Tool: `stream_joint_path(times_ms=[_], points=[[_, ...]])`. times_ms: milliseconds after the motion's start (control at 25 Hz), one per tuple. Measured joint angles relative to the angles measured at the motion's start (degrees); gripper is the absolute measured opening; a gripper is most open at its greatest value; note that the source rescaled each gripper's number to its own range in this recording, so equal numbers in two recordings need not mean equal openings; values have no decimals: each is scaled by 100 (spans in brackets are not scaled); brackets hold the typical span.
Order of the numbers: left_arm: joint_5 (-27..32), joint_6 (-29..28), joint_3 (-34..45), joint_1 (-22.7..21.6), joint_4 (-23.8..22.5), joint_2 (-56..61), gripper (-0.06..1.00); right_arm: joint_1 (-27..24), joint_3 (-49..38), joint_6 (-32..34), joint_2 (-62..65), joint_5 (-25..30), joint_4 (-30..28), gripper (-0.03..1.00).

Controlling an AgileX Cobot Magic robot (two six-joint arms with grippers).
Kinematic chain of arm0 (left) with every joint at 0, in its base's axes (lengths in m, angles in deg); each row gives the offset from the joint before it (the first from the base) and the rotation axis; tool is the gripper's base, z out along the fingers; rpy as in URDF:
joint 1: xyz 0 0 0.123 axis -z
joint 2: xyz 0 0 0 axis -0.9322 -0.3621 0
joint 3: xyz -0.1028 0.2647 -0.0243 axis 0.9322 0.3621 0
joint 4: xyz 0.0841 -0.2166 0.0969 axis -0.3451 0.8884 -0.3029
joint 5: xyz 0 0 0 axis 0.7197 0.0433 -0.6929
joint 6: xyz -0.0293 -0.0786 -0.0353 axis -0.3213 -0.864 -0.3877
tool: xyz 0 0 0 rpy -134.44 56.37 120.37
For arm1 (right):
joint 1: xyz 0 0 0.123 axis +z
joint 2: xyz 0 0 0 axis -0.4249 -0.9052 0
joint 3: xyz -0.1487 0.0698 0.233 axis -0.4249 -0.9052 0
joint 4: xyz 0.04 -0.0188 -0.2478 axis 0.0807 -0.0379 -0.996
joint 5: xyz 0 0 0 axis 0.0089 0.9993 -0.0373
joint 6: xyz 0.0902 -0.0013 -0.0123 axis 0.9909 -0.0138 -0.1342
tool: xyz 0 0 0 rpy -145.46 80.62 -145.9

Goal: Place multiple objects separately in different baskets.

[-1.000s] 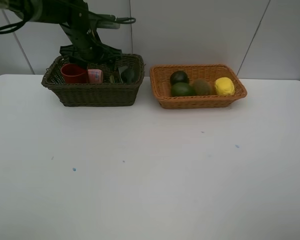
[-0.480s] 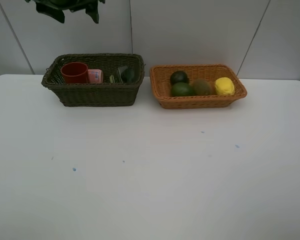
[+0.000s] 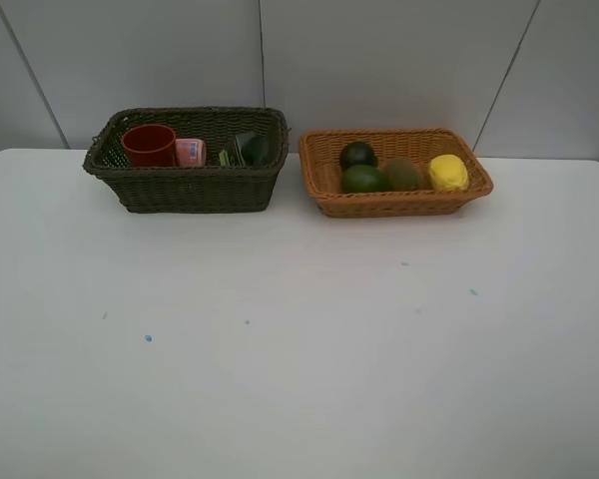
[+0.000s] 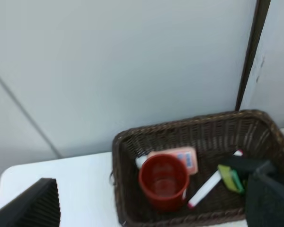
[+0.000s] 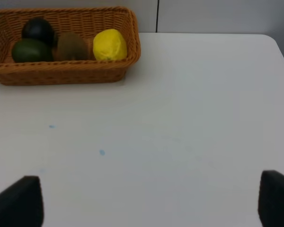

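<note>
Left tool (image 4: 151, 208), black blocky fingertips; right tool (image 5: 151, 203), black squared fingertips

We saw the red cup (image 3: 148, 144), pink bottle (image 3: 190, 152) and marker (image 4: 209, 185) in the dark basket (image 3: 185, 187); lime (image 3: 363, 179), kiwi (image 3: 403, 174) and lemon (image 3: 447, 172) filled the orange basket (image 3: 394, 203).

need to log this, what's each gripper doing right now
left gripper: open, holding nothing
right gripper: open, holding nothing

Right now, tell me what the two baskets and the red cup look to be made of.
Dark basket: woven wicker or rattan-like strands, matte olive-brown; the weave pattern shows. Orange basket: the same kind of weave, lighter tan, slightly glossy, possibly plastic imitation. Red cup: probably plastic, smooth even colour with a soft sheen; ceramic can't be excluded.
</note>
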Motion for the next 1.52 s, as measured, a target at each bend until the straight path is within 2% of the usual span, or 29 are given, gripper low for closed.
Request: stream_joint_path(times_ms=[240,440,680,840,1040,1320,1520], points=[[-23,33,1827,0,-18,2075,100,0,0,0,0,0,0,99],[30,110,3129,0,157,3704,100,0,0,0,0,0,0,99],[155,520,4361,0,441,5529,100,0,0,0,0,0,0,99],[279,641,4968,0,585,6336,100,0,0,0,0,0,0,99],[361,708,5224,0,827,6832,100,0,0,0,0,0,0,99],[434,948,5218,0,1090,6865,100,0,0,0,0,0,0,99],[1201,968,5211,0,1382,6865,100,0,0,0,0,0,0,99]])
